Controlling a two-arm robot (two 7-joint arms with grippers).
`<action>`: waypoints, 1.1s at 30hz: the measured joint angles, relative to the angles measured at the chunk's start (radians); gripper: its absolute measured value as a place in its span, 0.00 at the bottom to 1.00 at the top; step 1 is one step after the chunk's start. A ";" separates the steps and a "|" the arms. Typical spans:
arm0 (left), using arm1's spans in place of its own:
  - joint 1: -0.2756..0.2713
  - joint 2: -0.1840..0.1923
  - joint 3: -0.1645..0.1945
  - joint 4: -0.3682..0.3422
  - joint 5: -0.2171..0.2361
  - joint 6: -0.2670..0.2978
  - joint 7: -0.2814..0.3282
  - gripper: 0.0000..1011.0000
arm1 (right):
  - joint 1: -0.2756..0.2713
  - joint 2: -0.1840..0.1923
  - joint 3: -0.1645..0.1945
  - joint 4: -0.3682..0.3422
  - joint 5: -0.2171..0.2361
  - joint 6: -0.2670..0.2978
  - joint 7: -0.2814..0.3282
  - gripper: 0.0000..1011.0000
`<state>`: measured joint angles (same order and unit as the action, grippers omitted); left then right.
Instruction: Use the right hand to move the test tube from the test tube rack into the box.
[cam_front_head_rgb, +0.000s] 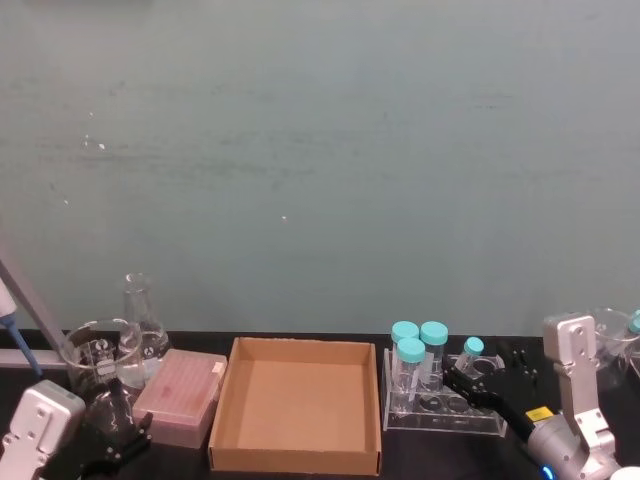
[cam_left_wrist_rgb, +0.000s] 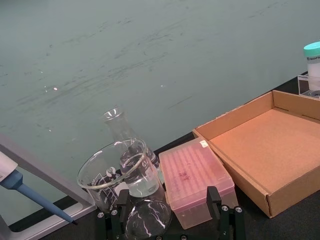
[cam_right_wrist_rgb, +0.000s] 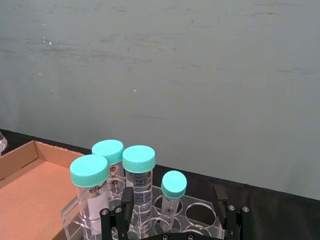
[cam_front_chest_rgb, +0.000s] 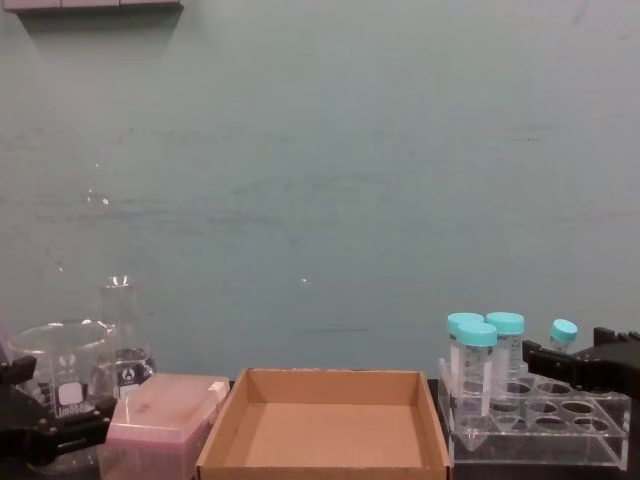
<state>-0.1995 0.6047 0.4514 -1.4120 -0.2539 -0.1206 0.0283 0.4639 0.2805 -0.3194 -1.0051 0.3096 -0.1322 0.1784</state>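
Black two-fingered right hand low at table's right, reaching into clear acrylic test tube rack. Fingers spread wide, one each side of slim clear teal-capped test tube, not closed on it, nothing gripped. Test tube seated in rack hole on right side, leaning slightly, beside three wider teal-capped tubes. Shallow brown cardboard box just left of rack, pink translucent plastic box on its far side. Left gripper parked at table's left, fingers apart, near glass beaker.
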 joint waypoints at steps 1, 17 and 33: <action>0.000 0.000 0.000 0.000 0.000 0.000 0.000 0.99 | 0.001 -0.003 0.003 0.004 -0.003 -0.004 0.002 0.99; 0.000 0.000 0.000 0.000 0.000 0.000 0.000 0.99 | 0.033 -0.033 0.029 0.071 -0.037 -0.032 0.017 0.99; 0.000 0.000 0.000 0.000 0.000 0.000 0.000 0.99 | 0.043 -0.049 0.041 0.099 -0.064 -0.042 0.026 0.99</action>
<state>-0.1995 0.6047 0.4514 -1.4119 -0.2538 -0.1205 0.0283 0.5069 0.2317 -0.2782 -0.9065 0.2454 -0.1741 0.2047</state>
